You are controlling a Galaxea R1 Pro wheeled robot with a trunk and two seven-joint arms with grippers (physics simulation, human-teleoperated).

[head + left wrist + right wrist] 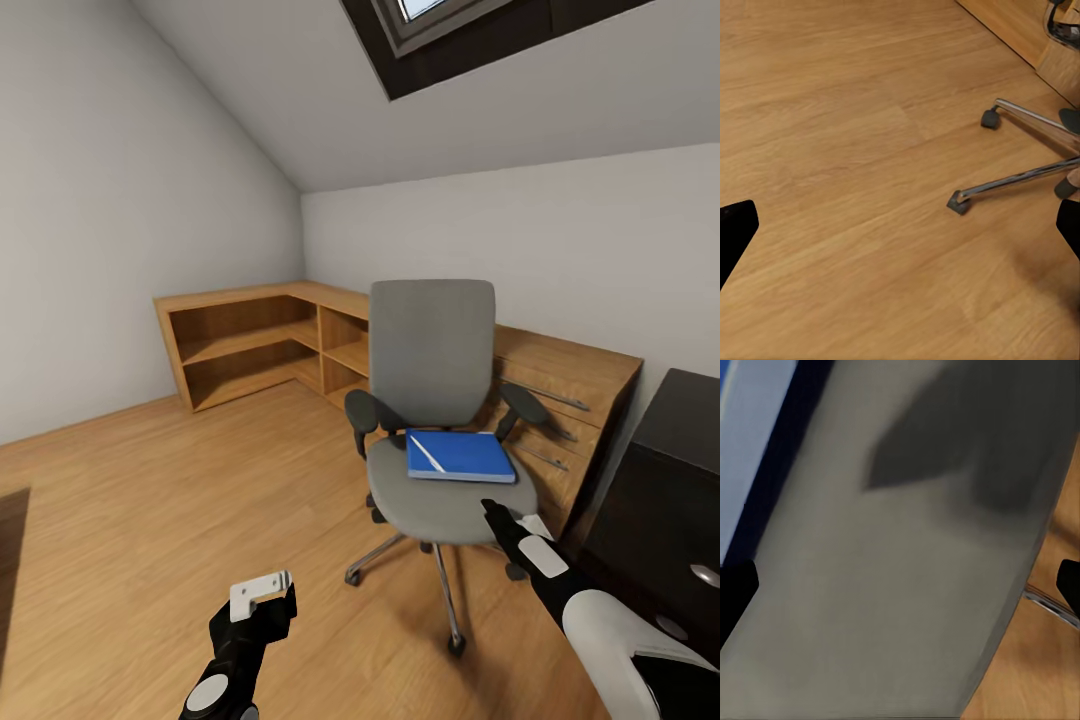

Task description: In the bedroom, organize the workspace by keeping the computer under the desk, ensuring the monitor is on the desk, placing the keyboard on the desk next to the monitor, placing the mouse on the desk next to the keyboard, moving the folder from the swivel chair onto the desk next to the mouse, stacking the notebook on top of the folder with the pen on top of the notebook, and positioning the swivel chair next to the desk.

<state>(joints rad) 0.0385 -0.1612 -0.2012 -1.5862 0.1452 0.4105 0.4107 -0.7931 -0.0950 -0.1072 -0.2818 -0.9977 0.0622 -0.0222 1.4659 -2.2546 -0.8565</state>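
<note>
The grey swivel chair (pixel 432 400) stands mid-room in front of the wooden units, facing me. On its seat lies the blue folder (pixel 462 458), with a thin whitish pen (pixel 427 453) lying slantwise on it. My right gripper (pixel 503 520) is open, just above the seat's front right edge, a short way from the folder. The right wrist view has the grey seat (pixel 907 585) close up, with the folder (pixel 750 450) at one side. My left gripper (pixel 264 594) hangs open and empty over the floor, near the chair's chrome base (pixel 1020 180). The black desk (pixel 670 470) is at the right edge. Computer, monitor, keyboard, mouse and notebook are out of view.
A light wooden shelf unit (pixel 250 345) and a drawer unit (pixel 570 390) line the far walls behind the chair. Open wooden floor (pixel 150 520) spreads to the left. The chair's castor legs (pixel 450 610) reach towards me. A sloped ceiling with a skylight is overhead.
</note>
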